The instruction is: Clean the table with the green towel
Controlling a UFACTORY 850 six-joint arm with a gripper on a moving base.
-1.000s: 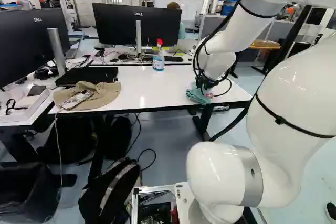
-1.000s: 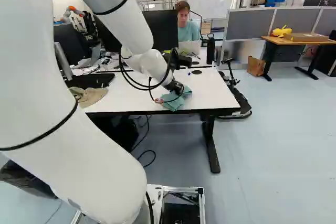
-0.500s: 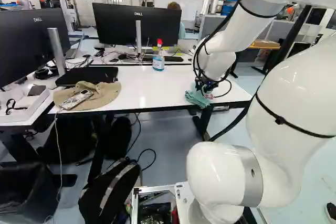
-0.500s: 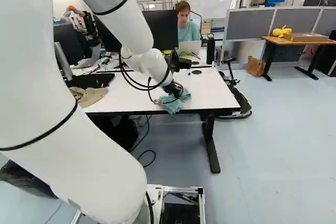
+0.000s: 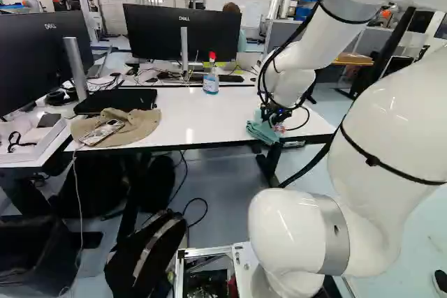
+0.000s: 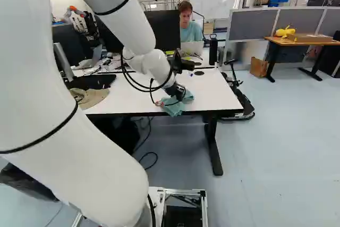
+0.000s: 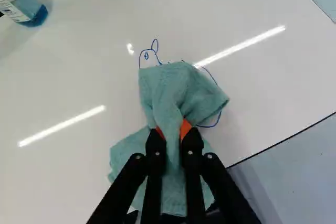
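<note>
The gripper [image 7: 172, 134] has the green towel [image 7: 178, 85] pinched between its two orange-padded fingers, one on each side. The bunched cloth lies on the table [image 6: 127, 95] at its near edge, toward the right end, over part of a blue line drawing [image 7: 149, 50] whose curves show on its far side and to its right.

The likeliest trouble is a missed patch: the cloth is gathered into a narrow ridge, so a stroke could pass over the ink with loose folds and too little pressure. Its near part seems to reach over the edge; a stroke pulled further that way might drag it off or knock the fingers against the rim. Pressing too hard could let the towel slip from the pads. A wide sweep left and far might tip the spray bottle [image 5: 211, 83], though it stands well apart.

The towel looks soft and thick, with rounded creases and a squarish flap spread ahead of the fingers. The tabletop is smooth, white and glossy, mirroring lamps in long streaks. The bottle is clear plastic with blue liquid and a red head; the beige cap [image 5: 138, 127] at the left looks like limp fabric.
</note>
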